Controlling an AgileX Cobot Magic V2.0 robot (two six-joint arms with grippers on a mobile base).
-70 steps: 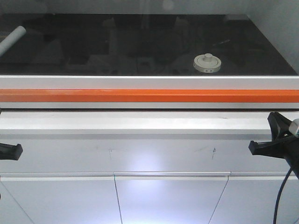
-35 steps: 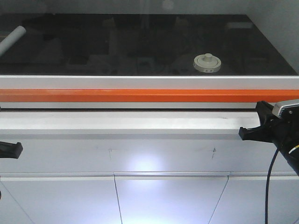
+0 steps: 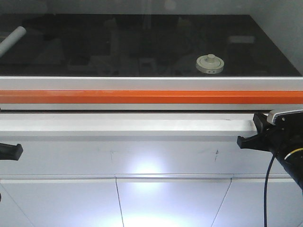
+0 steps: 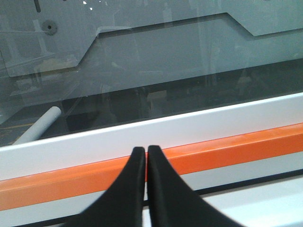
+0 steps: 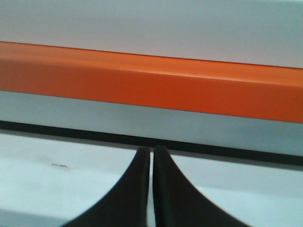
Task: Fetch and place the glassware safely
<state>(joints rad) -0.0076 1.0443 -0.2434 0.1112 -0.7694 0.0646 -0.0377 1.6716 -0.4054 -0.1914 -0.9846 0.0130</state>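
Glass jar (image 3: 209, 64): sat unfetched on far worktop (image 3: 142, 47). My left tool (image 4: 146, 153), right tool (image 5: 151, 152): clenched, empty. Fetch, placement: outstanding, I judged.

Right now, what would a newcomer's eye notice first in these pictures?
The bright orange bar runs across the whole front view. Behind it, on the dark surface, the small jar with a cream-white knobbed lid stands right of centre, and a white tube lies at the far left. The left gripper and right gripper point at the bar, jaws closed.
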